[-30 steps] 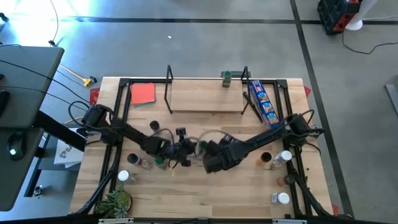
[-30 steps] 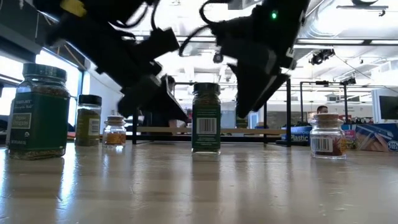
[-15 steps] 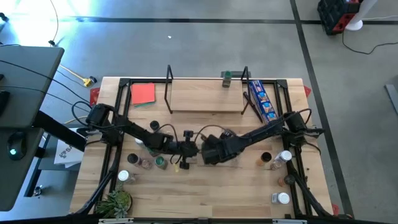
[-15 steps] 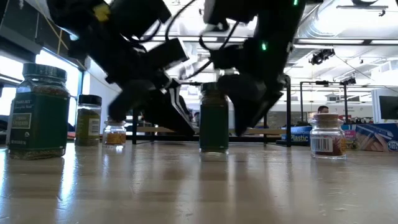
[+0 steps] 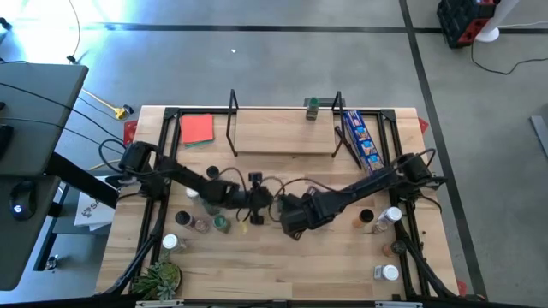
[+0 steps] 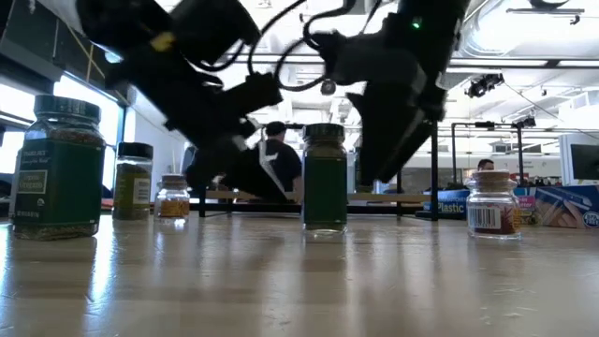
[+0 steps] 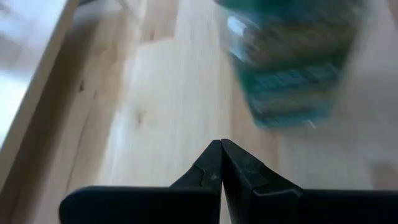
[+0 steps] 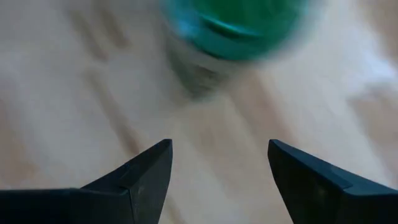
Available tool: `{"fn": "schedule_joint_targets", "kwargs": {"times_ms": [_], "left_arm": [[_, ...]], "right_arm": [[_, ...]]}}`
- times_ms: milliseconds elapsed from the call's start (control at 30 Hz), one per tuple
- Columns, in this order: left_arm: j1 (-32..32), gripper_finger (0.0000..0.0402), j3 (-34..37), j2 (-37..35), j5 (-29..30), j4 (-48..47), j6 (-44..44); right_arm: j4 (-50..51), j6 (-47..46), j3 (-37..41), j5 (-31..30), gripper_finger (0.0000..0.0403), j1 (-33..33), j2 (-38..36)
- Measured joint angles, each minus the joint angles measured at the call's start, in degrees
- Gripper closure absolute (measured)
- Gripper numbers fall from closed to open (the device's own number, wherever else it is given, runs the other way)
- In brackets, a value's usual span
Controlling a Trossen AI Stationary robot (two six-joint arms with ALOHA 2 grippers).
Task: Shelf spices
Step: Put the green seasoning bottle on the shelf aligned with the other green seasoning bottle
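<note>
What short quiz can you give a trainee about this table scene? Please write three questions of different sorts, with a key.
1. True or false: the left gripper is shut and holds nothing.
2. Choose one. The right gripper is: A) open, with the green-capped jar ahead of it, not between its fingers; B) shut on a white-capped jar; C) holding a plant.
3. Fill in: the flat card lying beside the shelf is ___ in colour.

Key: 1 true; 2 A; 3 red.
</note>
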State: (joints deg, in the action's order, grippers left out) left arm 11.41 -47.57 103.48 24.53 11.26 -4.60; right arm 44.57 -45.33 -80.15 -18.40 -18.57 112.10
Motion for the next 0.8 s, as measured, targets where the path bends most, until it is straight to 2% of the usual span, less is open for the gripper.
{"fn": "schedule_joint_targets", "kwargs": {"times_ms": [133,300,400,500,633,800], "left_arm": [[-3.0,0.0401,0.0,0.4,-8.5,4.5,-2.9],[-2.6,0.0401,-0.1,0.8,-14.3,5.6,-4.3],[-0.7,0.0401,0.0,0.8,-13.0,5.6,-4.2],[0.7,0.0401,0.0,0.8,-9.0,5.4,-3.8],[0.8,0.0401,0.0,0.8,-6.2,4.6,-3.1],[2.1,0.0401,0.0,0.7,-3.9,1.0,-1.1]], "right_arm": [[-3.8,-1.1,2.1,-4.7,0.0144,0.9,0.2],[3.0,-4.0,2.3,-8.3,0.0144,2.2,0.2],[6.8,-4.8,2.3,-8.5,0.0144,2.8,0.0],[9.1,-4.8,2.3,-7.9,0.0144,2.8,-1.2],[10.5,-4.5,2.3,-5.8,0.0144,1.3,-4.7],[9.2,-4.0,2.2,-7.4,0.0144,-1.3,-10.2]]}}
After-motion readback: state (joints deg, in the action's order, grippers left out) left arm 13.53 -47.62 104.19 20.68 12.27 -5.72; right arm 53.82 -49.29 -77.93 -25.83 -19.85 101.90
